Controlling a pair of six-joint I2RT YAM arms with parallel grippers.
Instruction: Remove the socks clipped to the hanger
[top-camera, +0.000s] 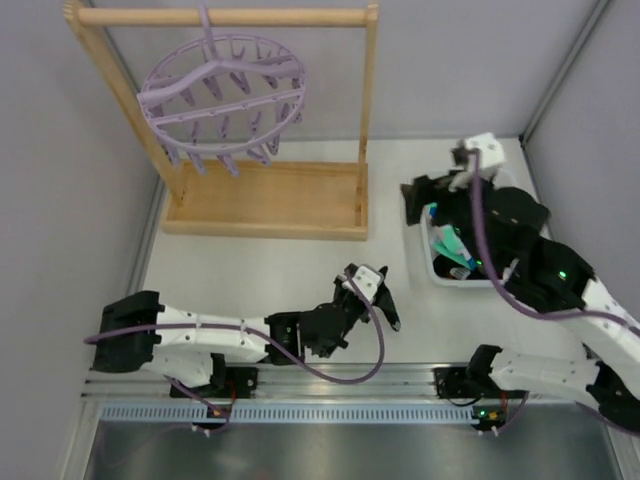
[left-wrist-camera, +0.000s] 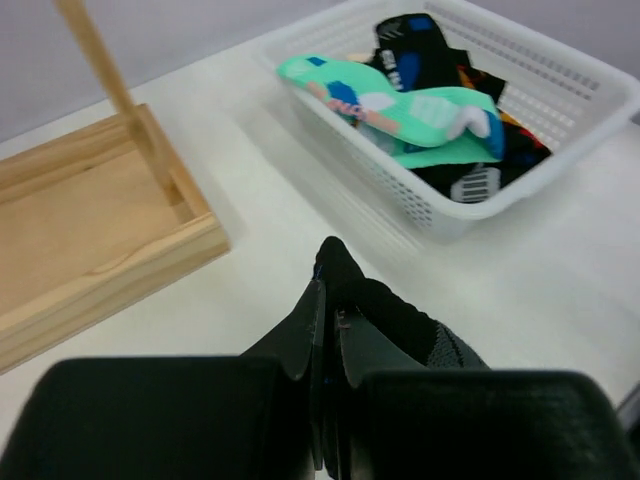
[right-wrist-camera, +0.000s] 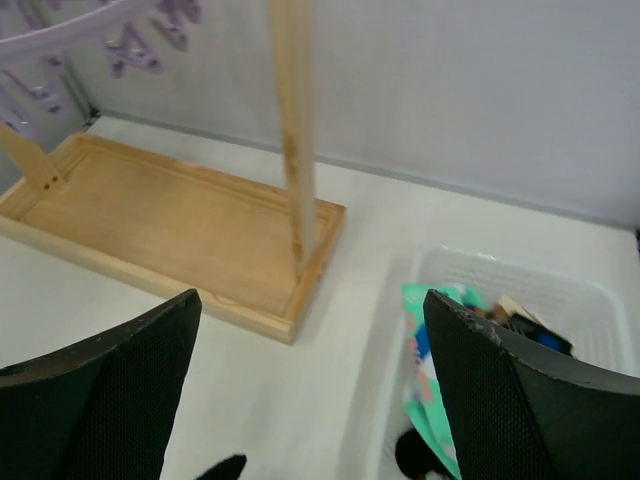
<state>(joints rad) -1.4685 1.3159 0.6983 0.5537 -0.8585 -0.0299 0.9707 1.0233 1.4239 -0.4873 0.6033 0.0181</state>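
Observation:
The lavender hanger (top-camera: 222, 95) hangs from the wooden rail, and its pegs look bare from above; its edge (right-wrist-camera: 90, 20) shows in the right wrist view. My left gripper (top-camera: 385, 300) (left-wrist-camera: 330, 300) hovers over the table centre, shut on a black sock (left-wrist-camera: 445, 345) that trails from between its fingers. My right gripper (top-camera: 425, 195) (right-wrist-camera: 312, 390) hangs above the left end of the white basket (top-camera: 455, 282), wide open and holding nothing. In the basket (left-wrist-camera: 440, 215) lie teal-and-white socks (left-wrist-camera: 400, 110) (right-wrist-camera: 425, 370) on top of black ones (left-wrist-camera: 470, 180).
The wooden rack's tray base (top-camera: 265, 200) (left-wrist-camera: 80, 230) (right-wrist-camera: 170, 220) stands behind my left gripper, with an upright post (right-wrist-camera: 292, 120) at each end. Grey walls close in the table at the left, back and right.

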